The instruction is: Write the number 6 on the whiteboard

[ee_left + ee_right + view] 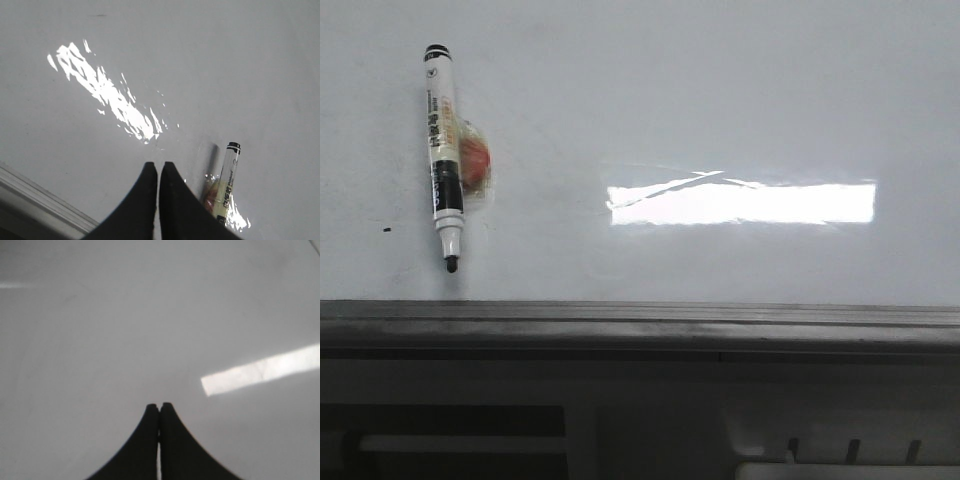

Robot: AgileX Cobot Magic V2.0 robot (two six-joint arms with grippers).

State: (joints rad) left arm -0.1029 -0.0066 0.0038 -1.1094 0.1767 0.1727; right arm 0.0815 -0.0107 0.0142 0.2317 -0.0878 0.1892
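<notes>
A tiny black dot (pixel 387 230) marked the whiteboard (pixel 720 100) at far left. Just right of it a black-and-white marker (pixel 442 155) lay uncapped, tip toward the grey rail (pixel 640 322), a reddish lump (pixel 473 163) touching its side. No 6 was drawn. The left gripper (pixel 158 167) hung near the marker, fingertips slightly apart, holding nothing. The right gripper (pixel 159 406) was closed and empty.
</notes>
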